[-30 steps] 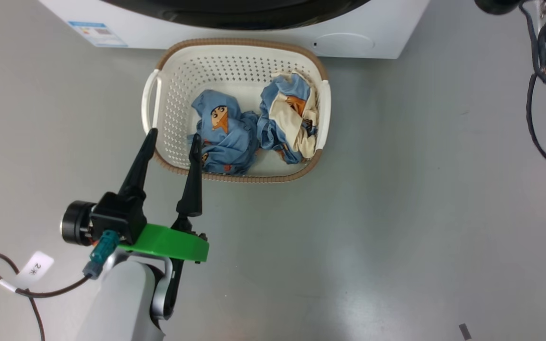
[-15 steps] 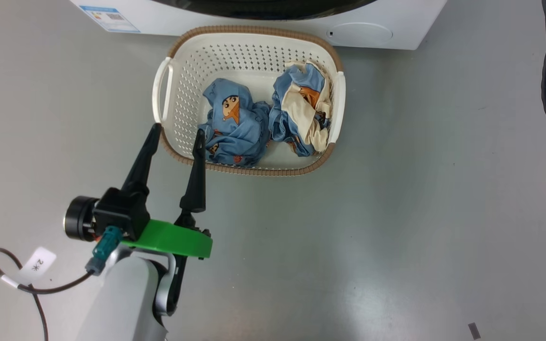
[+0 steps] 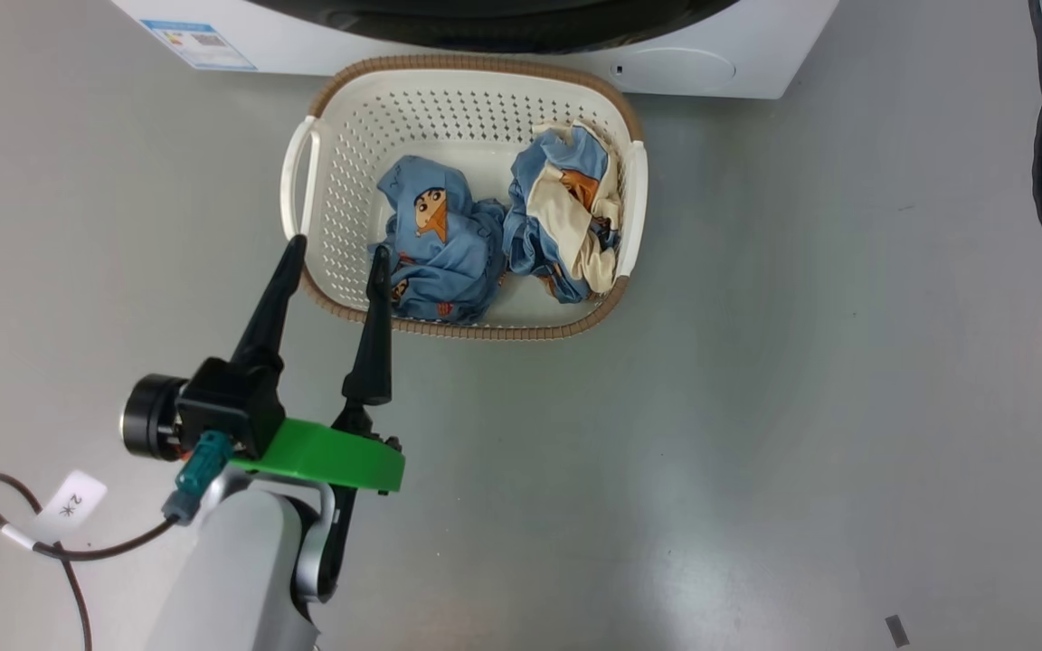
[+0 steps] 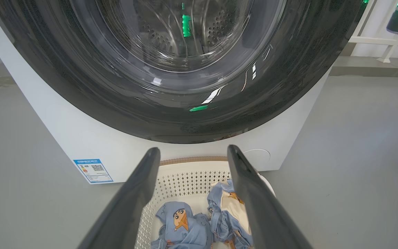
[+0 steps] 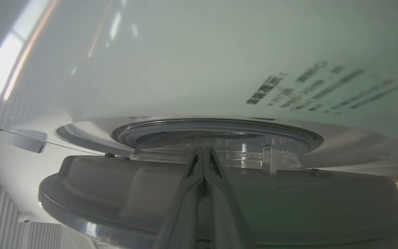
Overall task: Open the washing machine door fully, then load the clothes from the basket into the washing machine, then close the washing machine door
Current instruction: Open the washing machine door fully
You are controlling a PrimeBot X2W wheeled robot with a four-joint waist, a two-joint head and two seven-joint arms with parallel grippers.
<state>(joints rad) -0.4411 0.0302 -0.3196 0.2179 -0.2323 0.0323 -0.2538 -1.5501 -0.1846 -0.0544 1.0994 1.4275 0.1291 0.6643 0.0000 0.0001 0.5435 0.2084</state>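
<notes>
The left gripper [image 3: 338, 246], jaws wide apart and empty, is poised at the near left corner of the basket [image 3: 485, 331]. Inside the basket the clothes [image 3: 444, 262] lie bunched side by side, none loaded. Just beyond the basket stands the washing machine [image 3: 783, 45]; the washing machine door [image 4: 185, 103] appears only slightly ajar. Farther beyond the basket, the right gripper [image 5: 203, 150] rests against the door's inner rim, fingers pressed together on nothing. Judged stage: door-opening is under way; loading and closing remain.

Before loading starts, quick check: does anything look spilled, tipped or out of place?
Nothing stands out. The basket sits upright before the washing machine, with both clothes crumpled inside it and none on the floor.
</notes>
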